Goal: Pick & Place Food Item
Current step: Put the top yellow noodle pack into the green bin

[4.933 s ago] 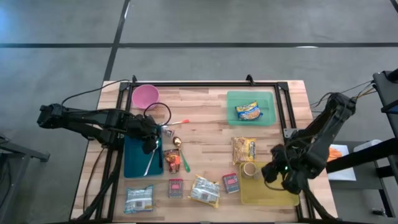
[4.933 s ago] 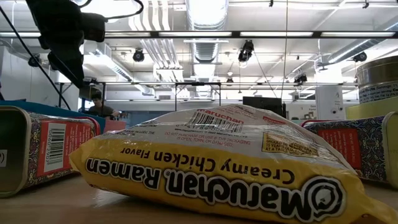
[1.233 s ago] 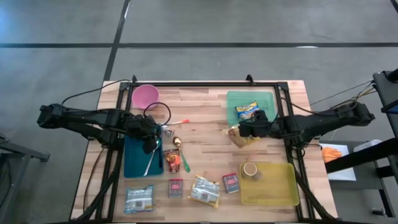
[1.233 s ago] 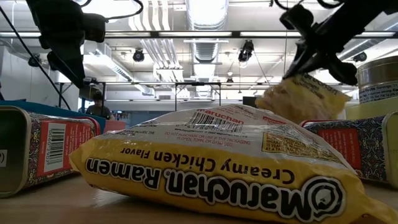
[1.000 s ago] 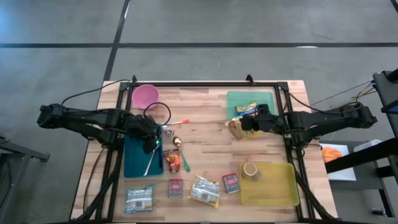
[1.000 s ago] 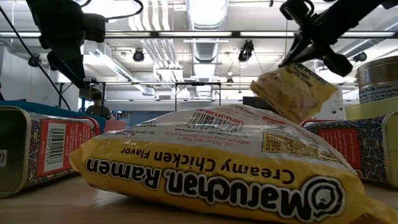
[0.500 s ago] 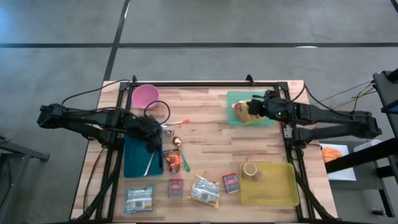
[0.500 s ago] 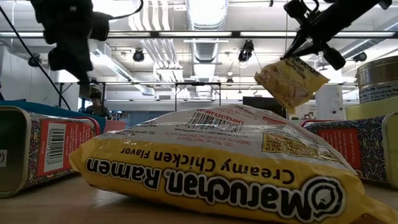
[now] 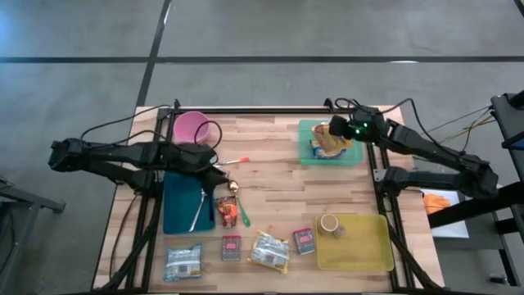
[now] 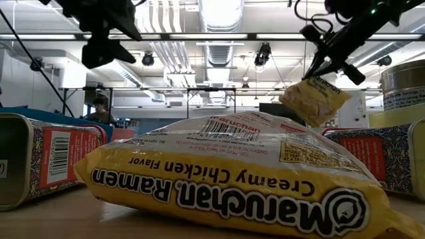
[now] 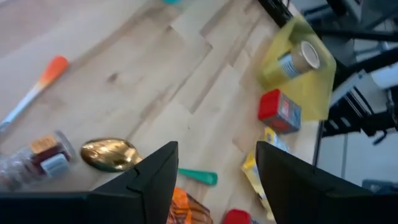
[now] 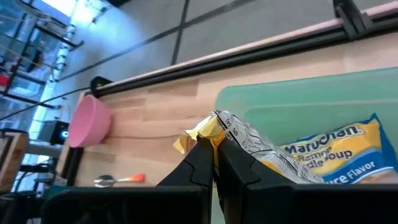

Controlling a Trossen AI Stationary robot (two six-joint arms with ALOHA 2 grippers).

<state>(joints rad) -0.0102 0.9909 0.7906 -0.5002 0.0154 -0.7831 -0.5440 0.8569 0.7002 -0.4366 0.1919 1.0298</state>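
My right gripper [image 9: 334,133] is shut on a yellow ramen packet [image 10: 313,98] and holds it over the green tray [image 9: 352,156] at the table's far right. A second ramen packet [image 12: 336,155] lies flat in that tray. My left gripper [image 11: 211,180] stands open with nothing between its fingers. It hovers above the gold spoon [image 11: 109,154], just right of the teal tray [image 9: 182,209]. My right gripper pinches the packet's crimped end seam [image 12: 208,132] between its two fingers. The fingers [image 12: 199,163] slant down at it from the table's right. The packet hangs tilted below them, lifted clear above the green tray [image 12: 292,109].
A pink bowl [image 9: 192,127] stands at the far left. The yellow tray [image 9: 368,250] at the near right holds a can [image 9: 329,223]. Two small tins [image 9: 232,247] [image 9: 304,240] and two more packets [image 9: 269,251] [image 9: 183,262] lie along the near edge.
My right gripper has swung toward the table's far right from the yellow tray to over the green one, picking up the packet on the way; the packet now hangs clear. My left gripper has tipped upward and shifted a little toward the right, off the teal tray.
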